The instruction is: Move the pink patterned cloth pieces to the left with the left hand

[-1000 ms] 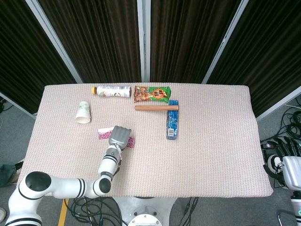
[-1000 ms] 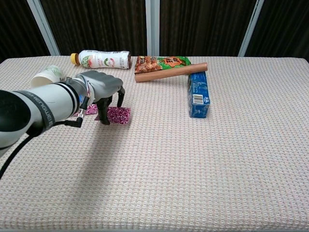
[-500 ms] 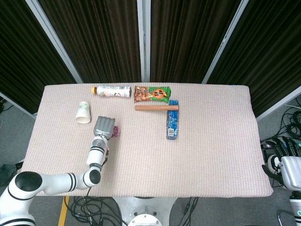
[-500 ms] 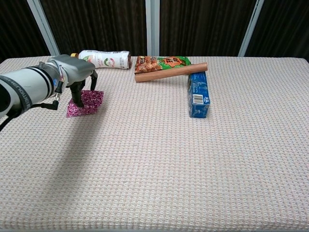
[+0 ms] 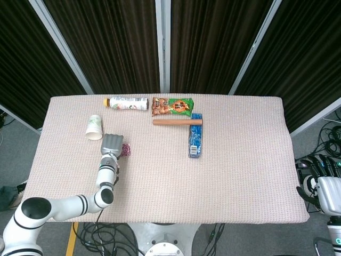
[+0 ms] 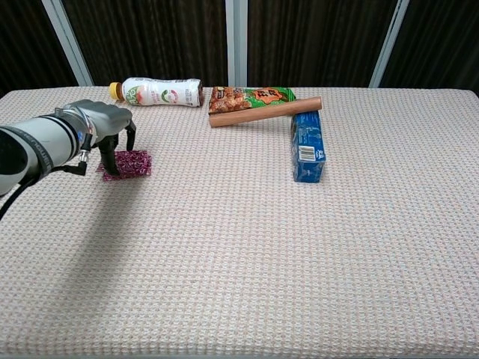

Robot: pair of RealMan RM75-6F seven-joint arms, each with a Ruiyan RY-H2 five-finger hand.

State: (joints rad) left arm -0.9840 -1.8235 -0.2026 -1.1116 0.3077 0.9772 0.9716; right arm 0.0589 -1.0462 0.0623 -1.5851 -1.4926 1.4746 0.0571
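Note:
The pink patterned cloth pieces lie bunched on the left part of the table, below the paper cup. My left hand is over their left edge with its fingertips down on the cloth, gripping it. In the chest view the hand hides the cup. My right hand hangs off the table's right edge in the head view, fingers apart, holding nothing.
Along the far side lie a white drink bottle, a green snack bag and a wooden stick. A blue box sits right of centre on the woven tablecloth.
My left hand has dragged the pink cloth pieces leftward from near the table's middle-left to just below the cup; the cloth has bunched smaller. The right hand has not moved.

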